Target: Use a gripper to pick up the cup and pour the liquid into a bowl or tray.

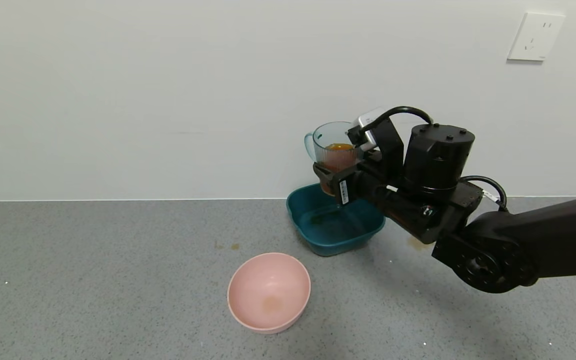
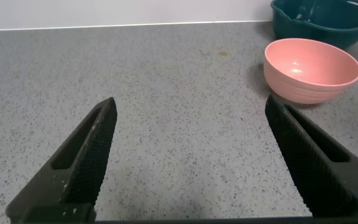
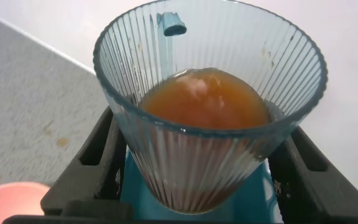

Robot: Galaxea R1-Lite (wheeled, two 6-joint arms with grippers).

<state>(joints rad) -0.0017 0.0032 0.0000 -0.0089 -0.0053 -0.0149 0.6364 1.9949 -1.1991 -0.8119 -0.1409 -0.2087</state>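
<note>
My right gripper (image 1: 335, 176) is shut on the cup (image 1: 332, 150), a ribbed translucent blue-grey mug with a loop handle, and holds it upright in the air above the dark teal basin (image 1: 335, 219). The cup (image 3: 207, 118) holds reddish-brown liquid (image 3: 205, 98), also visible in the head view (image 1: 338, 155). The pale pink bowl (image 1: 269, 291) stands empty with a faint stain, nearer to me and left of the basin. My left gripper (image 2: 188, 155) is open and empty, well above bare counter, with the pink bowl (image 2: 311, 68) ahead of it.
The grey speckled counter (image 1: 93, 280) meets a white wall just behind the teal basin. Small brown stains (image 1: 225, 245) lie on the counter left of the basin and another (image 1: 415, 243) to its right. A wall socket (image 1: 535, 37) is high on the right.
</note>
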